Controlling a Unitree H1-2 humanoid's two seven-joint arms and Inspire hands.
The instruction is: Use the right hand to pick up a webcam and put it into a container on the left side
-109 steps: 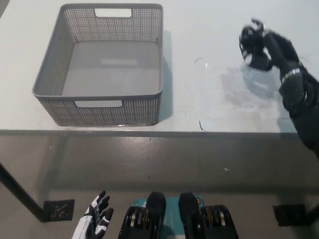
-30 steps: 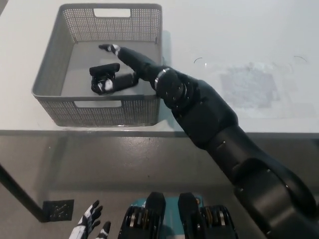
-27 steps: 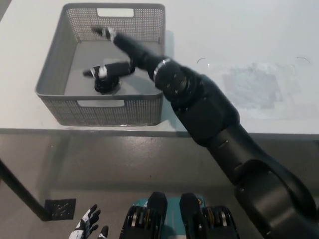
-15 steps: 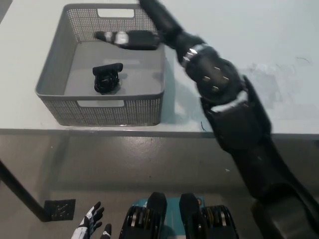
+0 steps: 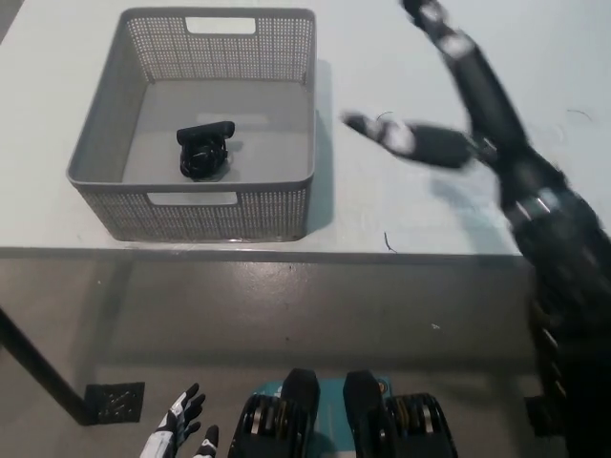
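A black webcam [image 5: 204,151] lies inside the grey perforated basket [image 5: 105,127] on the left part of the white table, near the basket's front wall. My black right hand [image 5: 449,91] is over the table to the right of the basket, blurred, fingers spread wide and holding nothing. It is well apart from the webcam. My white left hand [image 5: 179,434] rests low at the picture's bottom left, below the table edge, fingers apart and empty.
The white table [image 5: 382,210] ends at a front edge across the middle of the picture. A faint scuffed patch marks the tabletop at the right. A dark table leg [image 5: 38,377] and a floor plate [image 5: 113,403] show at the lower left.
My right hand let the webcam go in the basket, then lifted out and swung right across the table. The webcam now lies still in the basket.
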